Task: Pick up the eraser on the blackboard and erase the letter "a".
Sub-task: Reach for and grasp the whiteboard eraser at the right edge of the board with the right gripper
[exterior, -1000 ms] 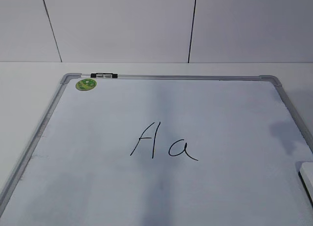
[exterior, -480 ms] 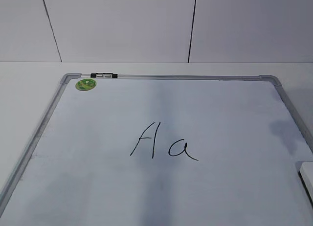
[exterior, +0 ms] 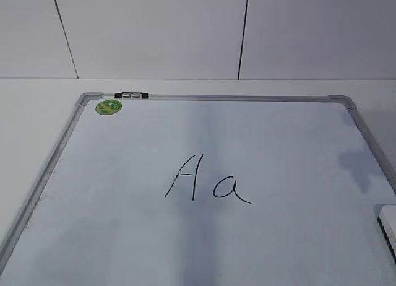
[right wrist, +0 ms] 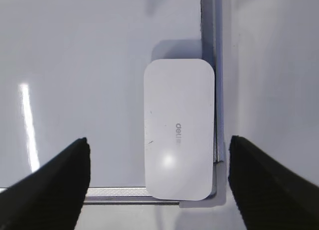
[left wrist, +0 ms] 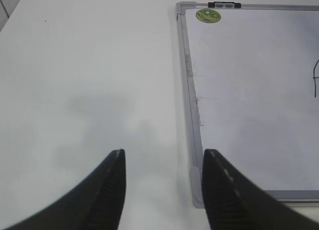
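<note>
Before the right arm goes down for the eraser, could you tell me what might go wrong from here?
1. The eraser lies in the board's corner, hard against the frame, so one finger of the open right gripper may land on the frame.
2. The letter "a" sits close beside the capital "A"; a wide wipe could smear both.
</note>
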Tool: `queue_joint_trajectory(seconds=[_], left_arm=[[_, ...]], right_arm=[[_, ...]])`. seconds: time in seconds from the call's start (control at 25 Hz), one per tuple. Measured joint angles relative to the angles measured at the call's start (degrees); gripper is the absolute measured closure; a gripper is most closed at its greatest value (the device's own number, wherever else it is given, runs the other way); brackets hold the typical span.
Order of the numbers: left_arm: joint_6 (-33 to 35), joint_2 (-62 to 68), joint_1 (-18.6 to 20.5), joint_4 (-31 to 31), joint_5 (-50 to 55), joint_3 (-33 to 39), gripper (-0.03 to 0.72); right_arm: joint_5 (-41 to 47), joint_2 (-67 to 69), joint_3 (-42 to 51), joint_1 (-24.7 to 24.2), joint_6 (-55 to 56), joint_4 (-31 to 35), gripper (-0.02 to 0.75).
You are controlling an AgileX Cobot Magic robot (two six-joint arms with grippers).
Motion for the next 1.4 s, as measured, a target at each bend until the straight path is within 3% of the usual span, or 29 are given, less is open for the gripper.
queue_joint_trajectory(seconds=[0.8,1.4], left_arm=[[0.0,0.0,0.0,0.0,0.0,0.0,0.317],[0.0,0.0,0.0,0.0,0.0,0.0,0.317]], right_arm=[[3.1,8.1,2.3,0.0,1.1,-0.5,0.08],[-1.2,9.7,6.1,0.0,1.3,-1.4,0.082]])
